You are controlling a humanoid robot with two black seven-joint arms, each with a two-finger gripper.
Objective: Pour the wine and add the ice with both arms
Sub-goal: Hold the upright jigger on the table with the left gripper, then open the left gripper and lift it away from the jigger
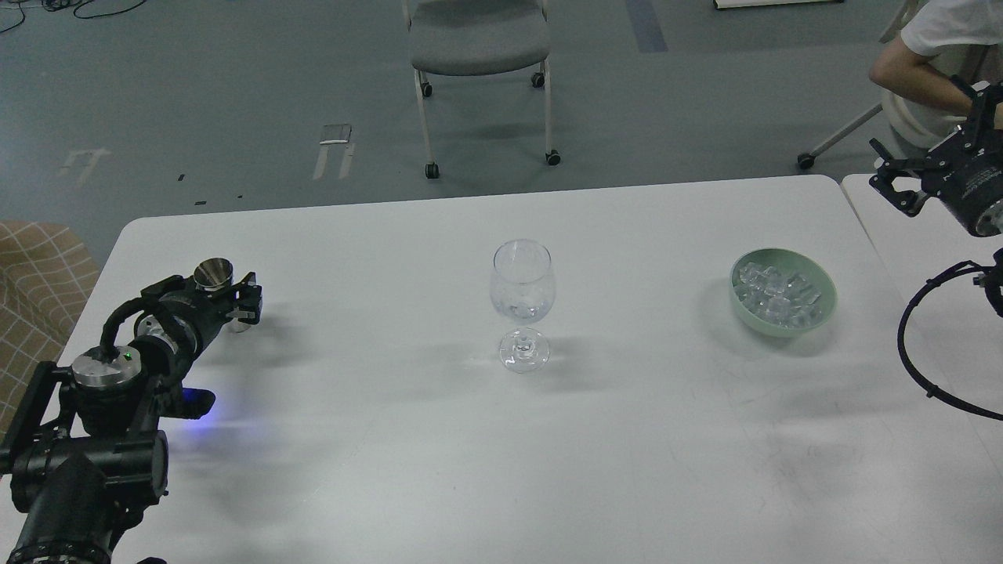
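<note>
Your left claw (235, 301) sits near the bench's (392, 439) left edge, its fingers on either side of a small metal cup (213, 273) whose open mouth faces up. It looks closed on the cup, though the fingers are dark and partly hidden, so you cannot be sure how firm the hold is. The cup is upright, which makes sense if it carries the wine: keep it level until it is over the glass.

The glass (523, 301) stands upright in the middle of the bench, well apart from both arms, so either one can come to it from its own side. It appears empty, so pouring is likely not yet done.

The ice (780, 296) is heaped in a green bowl (823, 309) near the right edge, on your right arm's side. Your right claw (901, 184) hangs beyond the bench's far right corner, well apart from the bowl. It holds nothing that you can see, and its fingers are spread wide.

A chair (478, 39) and a seated person (932, 70) are beyond the far edge.
</note>
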